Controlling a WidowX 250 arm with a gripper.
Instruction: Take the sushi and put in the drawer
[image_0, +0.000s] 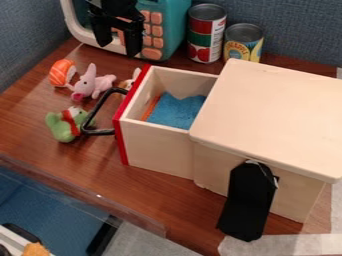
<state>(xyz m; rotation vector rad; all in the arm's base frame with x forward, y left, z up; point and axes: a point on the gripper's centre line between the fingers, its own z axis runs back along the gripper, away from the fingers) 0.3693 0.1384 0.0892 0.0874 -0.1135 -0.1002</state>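
At the left of the bench (40, 117), toward the back wall, lies a small plush sushi (62, 73), orange striped with white on top and pale beneath. It looks light and soft, likely to squash under pressure rather than slip or break, so a gentle pinch across its narrower width, around the middle, should serve; a grip only on the orange top might let it twist. Just beside it is a pink plush animal with long ears (91, 82), whose limb could get caught in a careless grasp; whether they touch I cannot tell. Further right, the pale wooden drawer (160, 150) with a red front stands pulled out, a blue cloth (175, 111) inside that should cushion the sushi. Above, before the teal toy microwave (170, 25), the black pincer (118, 49) hangs released, its fingers spread, holding nothing.
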